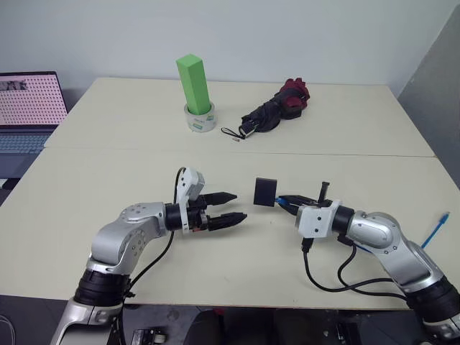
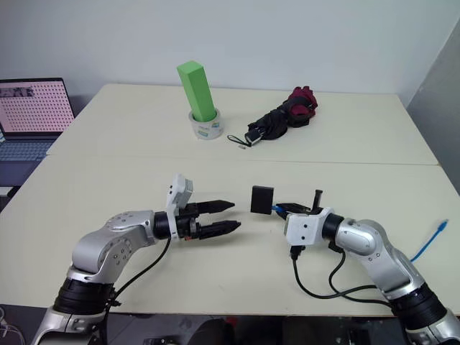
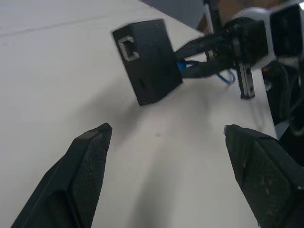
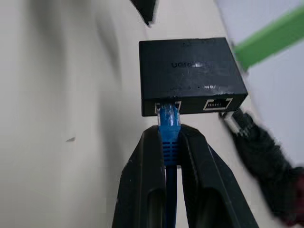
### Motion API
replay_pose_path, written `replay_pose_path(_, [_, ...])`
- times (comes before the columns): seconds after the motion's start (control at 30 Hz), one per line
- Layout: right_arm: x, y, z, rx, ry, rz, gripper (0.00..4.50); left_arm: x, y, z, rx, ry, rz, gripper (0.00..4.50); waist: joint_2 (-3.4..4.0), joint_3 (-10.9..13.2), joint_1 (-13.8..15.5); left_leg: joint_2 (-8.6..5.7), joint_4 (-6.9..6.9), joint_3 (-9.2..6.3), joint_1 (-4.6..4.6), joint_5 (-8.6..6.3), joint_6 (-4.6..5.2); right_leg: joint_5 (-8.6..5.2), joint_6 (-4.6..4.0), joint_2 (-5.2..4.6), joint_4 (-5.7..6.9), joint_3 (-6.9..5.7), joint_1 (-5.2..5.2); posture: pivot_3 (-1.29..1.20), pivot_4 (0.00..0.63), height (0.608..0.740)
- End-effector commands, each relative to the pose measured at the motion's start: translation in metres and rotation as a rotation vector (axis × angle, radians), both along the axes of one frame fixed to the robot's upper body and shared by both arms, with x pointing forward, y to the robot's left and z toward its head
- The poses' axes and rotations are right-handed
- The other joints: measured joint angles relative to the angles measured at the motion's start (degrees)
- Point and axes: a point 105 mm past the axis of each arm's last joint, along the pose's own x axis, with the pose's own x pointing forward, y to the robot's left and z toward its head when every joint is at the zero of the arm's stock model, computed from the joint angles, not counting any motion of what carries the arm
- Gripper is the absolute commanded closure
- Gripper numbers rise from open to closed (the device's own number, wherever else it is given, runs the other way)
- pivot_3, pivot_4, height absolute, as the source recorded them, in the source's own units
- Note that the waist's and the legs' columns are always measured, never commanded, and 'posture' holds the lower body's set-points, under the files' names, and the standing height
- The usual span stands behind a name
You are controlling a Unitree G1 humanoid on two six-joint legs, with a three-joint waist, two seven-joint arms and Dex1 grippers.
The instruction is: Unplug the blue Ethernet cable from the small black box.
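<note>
The small black box hangs a little above the table, carried by the plug in one of its side ports. The blue Ethernet cable is plugged into that port. My right gripper is shut on the cable just behind the plug, a short way from the box. The cable's far end lies on the table at the right edge. My left gripper stands open to the left of the box, pointing at it with nothing between its fingers. A second, empty port faces it on the box.
At the back of the table a green block stands inside a tape roll. A folded black-and-red umbrella lies to its right. A laptop sits at the far left. Black arm cables trail near the front edge.
</note>
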Motion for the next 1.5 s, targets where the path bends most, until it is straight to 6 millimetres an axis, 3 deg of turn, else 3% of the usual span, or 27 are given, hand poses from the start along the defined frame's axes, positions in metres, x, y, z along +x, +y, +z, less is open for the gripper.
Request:
replay_pose_path(0.03, [-0.007, 0.008, 0.011, -0.017, -0.12, 0.122, 4.36, 0.0, -0.002, 0.014, -0.066, 0.021, -0.022, 0.45, 0.0, 0.0, -0.03, 0.0, 0.0, 0.0, 0.0, 0.0, 0.0, 0.0, 0.0, 0.0, 0.0, 0.0, 0.0, 0.0, 0.15, 0.74])
replay_pose_path(0.37, [-0.008, 0.02, 0.013, -0.018, -0.173, 0.213, 4.36, -0.006, -0.015, 0.017, -0.109, 0.044, -0.083, 0.45, 0.0, 0.0, 0.0, 0.03, 0.03, 0.0, 0.01, 0.0, -0.01, 0.0, 0.0, 0.0, 0.02, 0.0, 0.0, 0.0, 0.15, 0.74])
replay_pose_path(0.4, [-0.008, 0.02, 0.013, -0.019, -0.173, 0.216, 4.36, -0.005, -0.016, 0.017, -0.112, 0.044, -0.083, 0.84, 0.0, 0.0, 0.01, 0.03, 0.03, 0.0, 0.01, 0.0, -0.01, 0.0, 0.0, 0.0, 0.02, -0.01, 0.0, 0.0, 0.15, 0.74])
replay_pose_path(0.53, [-0.009, 0.022, 0.013, -0.017, -0.173, 0.225, 4.36, -0.006, -0.018, 0.018, -0.127, 0.043, -0.088, 1.69, 0.0, 0.0, -0.01, 0.03, 0.04, 0.01, 0.01, 0.01, -0.01, 0.0, 0.0, 0.0, 0.03, 0.0, 0.0, 0.0, 0.15, 0.74])
replay_pose_path(0.87, [-0.012, 0.024, 0.013, -0.013, -0.174, 0.241, 4.36, -0.006, -0.02, 0.017, -0.126, 0.034, -0.096, 3.64, 0.0, 0.0, 0.0, 0.03, 0.04, 0.0, 0.01, 0.01, -0.01, 0.0, 0.0, 0.0, 0.03, 0.0, 0.0, 0.0, 0.15, 0.74])
replay_pose_path(1.07, [-0.012, 0.024, 0.009, -0.067, -0.181, 0.264, 4.36, -0.006, -0.019, 0.015, -0.115, 0.03, -0.104, 3.71, 0.0, 0.0, 0.0, 0.02, 0.04, 0.01, 0.01, 0.01, -0.01, 0.0, 0.0, 0.0, 0.03, 0.01, 0.0, 0.0, 0.15, 0.74])
replay_pose_path(1.1, [-0.011, 0.024, 0.01, -0.069, -0.178, 0.262, 3.65, -0.006, -0.019, 0.015, -0.113, 0.028, -0.107, 3.71, 0.0, 0.0, 0.0, 0.02, 0.04, 0.01, 0.01, 0.01, -0.01, 0.0, 0.0, 0.0, 0.03, 0.0, 0.0, 0.0, 0.15, 0.74])
replay_pose_path(1.27, [-0.014, 0.012, 0.009, -0.127, -0.075, 0.247, 2.48, -0.006, -0.02, 0.015, -0.108, 0.017, -0.124, 3.71, 0.0, 0.0, 0.09, 0.01, 0.04, 0.01, 0.0, 0.01, -0.01, 0.0, 0.0, -0.01, 0.02, 0.01, 0.0, 0.0, 0.15, 0.74])
replay_pose_path(1.4, [-0.027, 0.005, 0.017, -0.062, 0.106, 0.221, 2.35, -0.008, -0.02, 0.014, -0.084, -0.005, -0.16, 3.71, 0.01, 0.01, 0.09, 0.03, 0.05, -0.03, 0.0, 0.01, -0.01, 0.0, 0.0, -0.01, 0.02, -0.03, 0.01, 0.0, 0.15, 0.74])
replay_pose_path(1.47, [-0.033, 0.001, 0.025, 0.013, 0.23, 0.181, 2.35, -0.009, -0.019, 0.012, -0.062, -0.021, -0.186, 3.71, 0.01, 0.01, 0.11, 0.04, 0.05, -0.02, -0.01, 0.0, -0.01, 0.0, 0.0, -0.01, 0.02, -0.02, 0.02, 0.0, 0.15, 0.74])
replay_pose_path(1.5, [-0.035, 0.002, 0.033, 0.135, 0.37, 0.147, 2.35, -0.011, -0.02, 0.013, -0.052, -0.038, -0.21, 3.71, 0.01, 0.01, 0.11, 0.03, 0.05, -0.03, -0.01, 0.0, -0.01, 0.0, 0.0, -0.01, 0.01, -0.03, 0.04, 0.0, 0.15, 0.74])
